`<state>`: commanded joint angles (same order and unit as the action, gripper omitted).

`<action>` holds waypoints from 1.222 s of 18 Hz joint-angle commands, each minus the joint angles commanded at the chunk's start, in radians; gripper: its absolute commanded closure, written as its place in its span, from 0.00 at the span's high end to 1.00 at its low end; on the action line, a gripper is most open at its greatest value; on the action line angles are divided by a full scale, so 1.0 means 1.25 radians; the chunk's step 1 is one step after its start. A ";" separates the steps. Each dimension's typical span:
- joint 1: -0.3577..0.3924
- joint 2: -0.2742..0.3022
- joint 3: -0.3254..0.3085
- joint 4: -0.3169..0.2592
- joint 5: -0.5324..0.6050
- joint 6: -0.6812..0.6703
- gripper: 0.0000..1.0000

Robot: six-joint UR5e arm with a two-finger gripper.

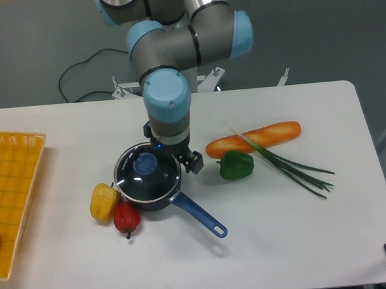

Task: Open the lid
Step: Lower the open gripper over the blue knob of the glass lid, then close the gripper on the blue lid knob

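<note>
While lid (147,173) sits on saucepan (158,195), tool (160,151) hovers just behind knob; fingers spread open.

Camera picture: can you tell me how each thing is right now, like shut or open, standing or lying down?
lid: on the saucepan, closed.
saucepan: upright, covered, handle toward the front right.
gripper: above the lid's back edge; open.
yellow pepper: lying beside the saucepan.
red pepper: lying against the yellow pepper.
green pepper: on the table.
carrot: lying flat.
green onion: lying flat.
yellow basket: at the left edge.
</note>
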<state>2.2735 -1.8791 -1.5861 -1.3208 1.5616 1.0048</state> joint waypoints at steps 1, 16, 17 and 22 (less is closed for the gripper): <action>-0.005 0.000 -0.005 0.000 -0.002 -0.001 1.00; -0.017 0.016 -0.087 0.053 -0.055 -0.082 1.00; -0.021 0.016 -0.088 0.055 -0.055 -0.103 1.00; -0.025 0.016 -0.099 0.087 -0.055 -0.113 1.00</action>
<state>2.2427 -1.8592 -1.7104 -1.2119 1.4926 0.8636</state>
